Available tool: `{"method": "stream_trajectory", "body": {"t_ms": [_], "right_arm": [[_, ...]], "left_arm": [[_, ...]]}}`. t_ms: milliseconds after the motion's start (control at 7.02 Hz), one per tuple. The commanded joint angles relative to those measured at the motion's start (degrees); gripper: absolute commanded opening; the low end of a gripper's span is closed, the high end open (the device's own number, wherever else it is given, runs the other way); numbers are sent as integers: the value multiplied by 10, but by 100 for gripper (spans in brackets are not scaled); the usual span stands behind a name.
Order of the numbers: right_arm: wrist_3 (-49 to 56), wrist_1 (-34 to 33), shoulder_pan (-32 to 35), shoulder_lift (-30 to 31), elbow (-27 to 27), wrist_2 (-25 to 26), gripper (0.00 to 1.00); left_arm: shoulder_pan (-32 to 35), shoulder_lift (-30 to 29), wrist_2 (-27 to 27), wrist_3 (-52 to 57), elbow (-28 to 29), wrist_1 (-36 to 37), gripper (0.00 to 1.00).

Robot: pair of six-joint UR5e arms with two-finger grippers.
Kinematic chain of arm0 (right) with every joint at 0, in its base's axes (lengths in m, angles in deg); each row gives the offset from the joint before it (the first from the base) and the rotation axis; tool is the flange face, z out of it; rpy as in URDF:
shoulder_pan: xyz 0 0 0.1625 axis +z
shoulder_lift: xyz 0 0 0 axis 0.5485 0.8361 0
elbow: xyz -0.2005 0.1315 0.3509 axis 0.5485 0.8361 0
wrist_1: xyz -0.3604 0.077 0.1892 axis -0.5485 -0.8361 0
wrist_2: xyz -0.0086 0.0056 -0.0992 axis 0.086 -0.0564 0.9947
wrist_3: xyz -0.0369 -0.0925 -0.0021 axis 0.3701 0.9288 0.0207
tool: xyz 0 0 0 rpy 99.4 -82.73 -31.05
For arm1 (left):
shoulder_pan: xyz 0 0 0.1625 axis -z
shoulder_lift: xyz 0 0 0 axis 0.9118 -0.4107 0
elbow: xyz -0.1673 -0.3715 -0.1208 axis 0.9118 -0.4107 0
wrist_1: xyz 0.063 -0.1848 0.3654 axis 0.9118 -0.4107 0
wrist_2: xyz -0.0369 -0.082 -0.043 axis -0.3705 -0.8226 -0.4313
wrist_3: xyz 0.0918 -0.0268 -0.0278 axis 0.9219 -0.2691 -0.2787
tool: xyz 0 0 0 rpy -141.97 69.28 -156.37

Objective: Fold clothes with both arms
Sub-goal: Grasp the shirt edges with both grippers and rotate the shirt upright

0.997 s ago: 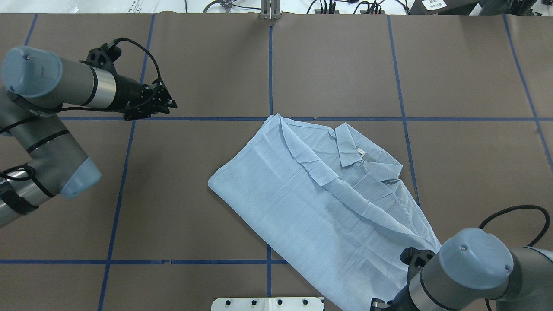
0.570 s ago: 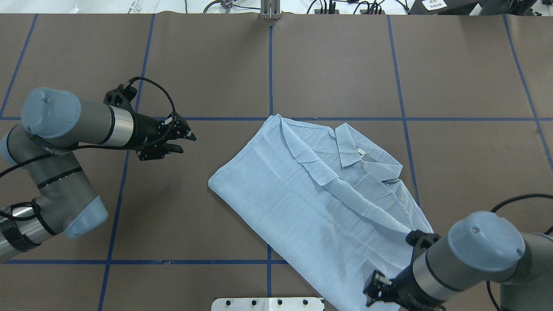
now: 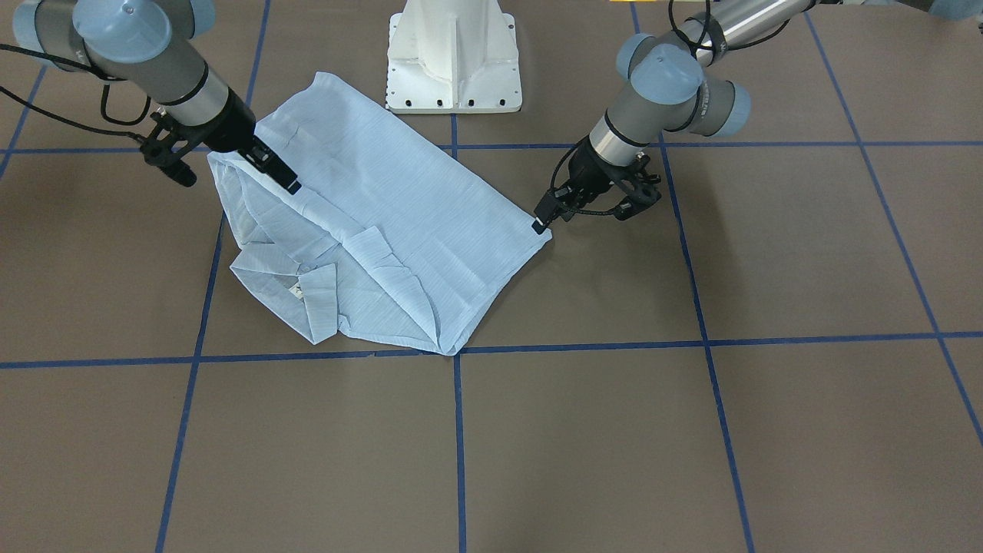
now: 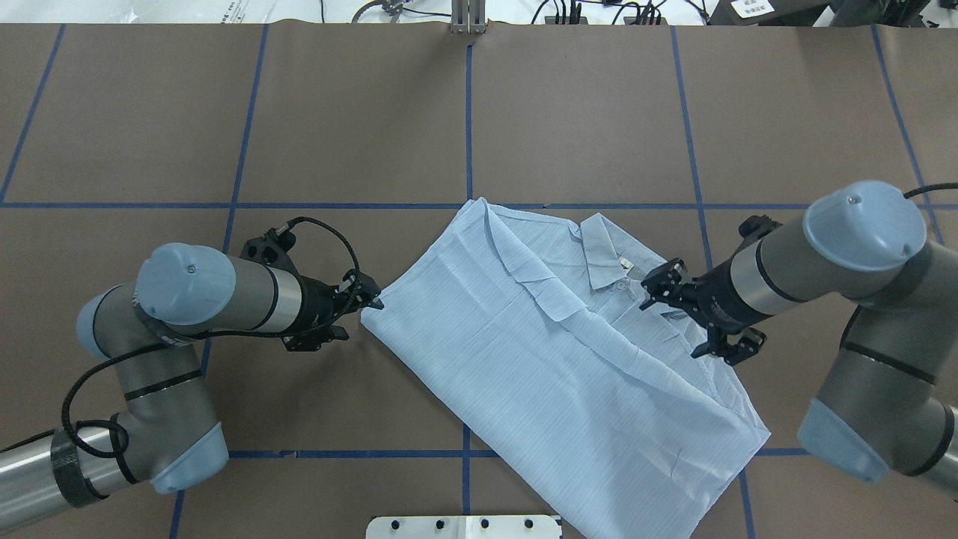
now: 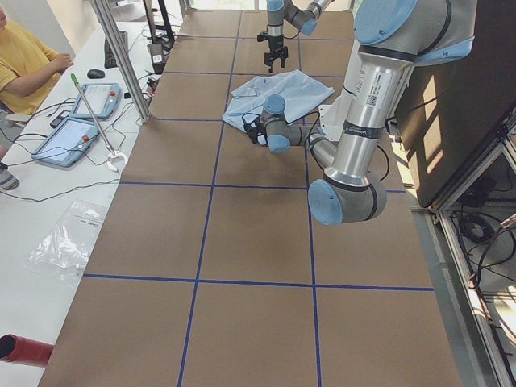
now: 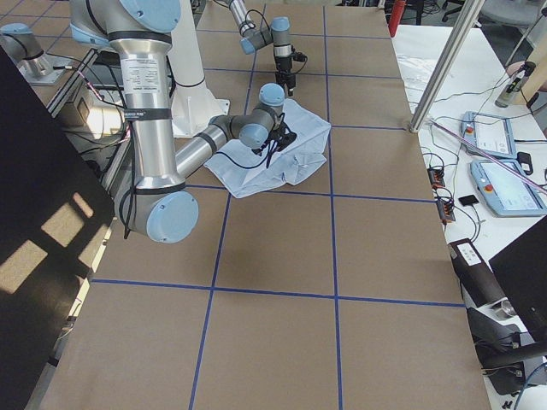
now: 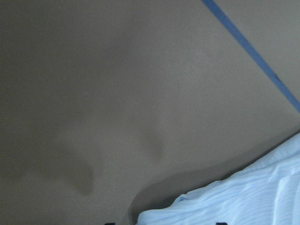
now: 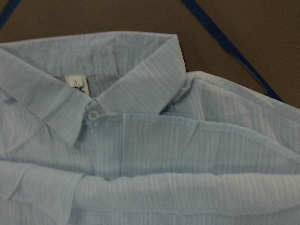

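The pale-blue striped shirt point(image 4: 539, 359) lies partly folded on the brown table, lying diagonally, with its collar and label facing up point(image 8: 77, 84). My left gripper point(image 4: 359, 314) sits low at the shirt's left corner point(image 3: 544, 230), its fingers spread open, and the fabric edge shows at the bottom of the left wrist view point(image 7: 243, 197). My right gripper point(image 4: 673, 311) hovers over the shirt's right side just beside the collar, open and holding nothing. In the front-facing view it reaches onto the cloth point(image 3: 280, 175).
The white pedestal base point(image 3: 453, 54) stands at the robot's edge, right behind the shirt. Blue tape lines point(image 4: 468, 112) grid the table. A metal pole point(image 5: 121, 60) and a side desk with tablets and a seated person point(image 5: 24, 56) lie beyond the table's far edge.
The left arm swept down and right to the shirt's left corner. The right arm swung from the shirt's near hem up to the collar side.
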Motion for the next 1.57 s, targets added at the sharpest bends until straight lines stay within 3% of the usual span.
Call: {"method": "stream_trajectory", "body": {"t_ms": [0,285,712,855,997,1140,1425], "right_arm": [[24,-1,21,-12,23,33,100],[24,0,18,-11,26,34,100],[24,-1,12,-10,27,45,100],[24,-1,11,-10,30,46,100],[24,-1,11,-10,32,56,100],[24,-1,11,-11,32,57,100],[24,-1,11,-14,30,57,100]], "left_arm": [[-12,-18,3,-1,5,16,76],[-12,-25,4,-1,10,19,64],[-12,-25,6,0,17,19,59],[-11,-25,6,-1,18,19,48],[-10,-22,7,-4,18,19,6],[-10,-23,23,-3,24,19,0],[31,-24,29,39,28,19,0]]}}
